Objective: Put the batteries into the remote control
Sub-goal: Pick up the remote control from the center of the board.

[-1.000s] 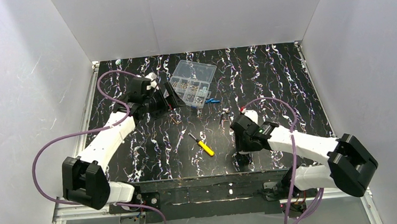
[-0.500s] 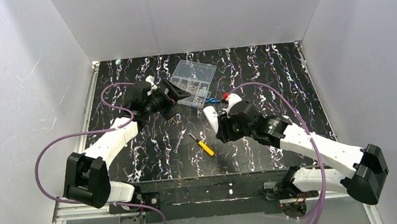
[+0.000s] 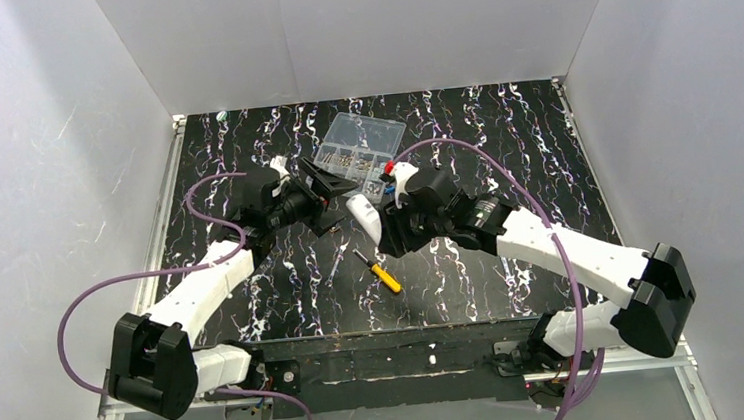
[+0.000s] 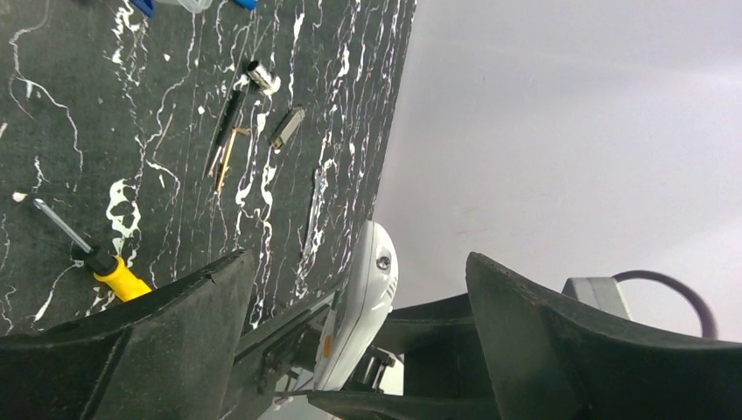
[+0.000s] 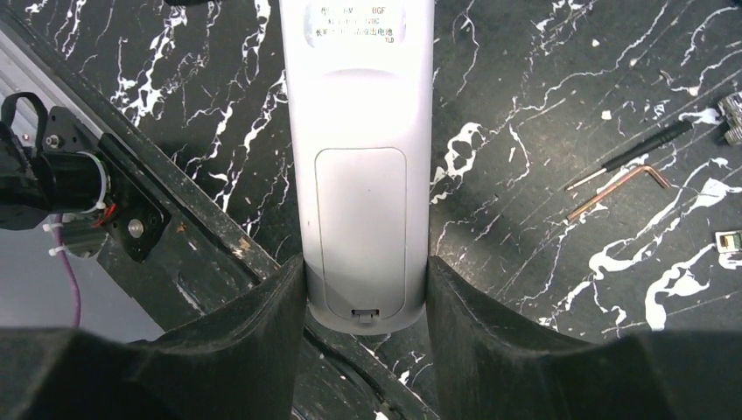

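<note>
Here, the right gripper (image 5: pixel 363 284) is clamped on one end of the white remote control (image 5: pixel 360 131). It holds the remote lifted above the black marbled table (image 3: pixel 502 130), back side toward the wrist camera and battery cover in place. The left gripper (image 4: pixel 350 271) faces the remote, fingers spread apart with nothing between them. Blue batteries (image 4: pixel 144 6) lie on the table, barely visible. A yellow-handled screwdriver (image 3: pixel 385 274) lies nearer the arm bases.
</note>
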Controlling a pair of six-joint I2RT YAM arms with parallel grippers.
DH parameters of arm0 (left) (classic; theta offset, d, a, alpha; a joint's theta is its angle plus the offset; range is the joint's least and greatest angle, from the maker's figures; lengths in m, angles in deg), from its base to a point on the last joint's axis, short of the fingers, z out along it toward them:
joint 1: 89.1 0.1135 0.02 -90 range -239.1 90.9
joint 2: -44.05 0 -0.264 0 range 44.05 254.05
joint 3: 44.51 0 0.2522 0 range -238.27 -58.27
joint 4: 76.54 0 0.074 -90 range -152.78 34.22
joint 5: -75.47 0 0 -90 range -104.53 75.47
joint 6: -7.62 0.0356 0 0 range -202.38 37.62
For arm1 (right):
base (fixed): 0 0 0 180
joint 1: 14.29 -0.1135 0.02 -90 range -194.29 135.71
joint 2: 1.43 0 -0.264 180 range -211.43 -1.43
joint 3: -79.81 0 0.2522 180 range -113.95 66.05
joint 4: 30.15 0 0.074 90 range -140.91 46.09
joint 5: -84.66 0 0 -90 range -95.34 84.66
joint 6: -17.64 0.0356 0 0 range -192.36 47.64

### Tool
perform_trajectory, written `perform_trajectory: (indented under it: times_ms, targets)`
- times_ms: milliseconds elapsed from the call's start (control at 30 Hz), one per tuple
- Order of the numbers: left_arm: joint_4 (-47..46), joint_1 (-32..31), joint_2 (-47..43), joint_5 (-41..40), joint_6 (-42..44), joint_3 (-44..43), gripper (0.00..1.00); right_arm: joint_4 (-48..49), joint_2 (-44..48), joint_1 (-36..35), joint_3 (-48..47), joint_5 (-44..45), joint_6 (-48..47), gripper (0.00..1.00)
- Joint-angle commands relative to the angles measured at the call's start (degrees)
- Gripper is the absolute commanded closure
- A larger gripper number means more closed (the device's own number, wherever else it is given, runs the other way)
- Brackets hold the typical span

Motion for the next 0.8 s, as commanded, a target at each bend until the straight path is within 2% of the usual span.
perform_trajectory:
  times_ms: [0,400,767]
  targets:
    - [0.33,-1.99,-2.38,2.0,0.77,0.04,0.12,2.29,-0.98,-0.24,-4.33,-2.48,-1.16,0.99]
    - [4.21,-6.07,-2.41,0.38,6.43,-1.23,0.37,2.93,-2.24,-0.22,-6.49,-5.34,-0.88,0.99]
    - [4.31,-6.96,-1.89,-2.06,6.02,-2.34,0.38,2.93,-1.53,-0.22,-5.64,-8.18,-0.69,0.99]
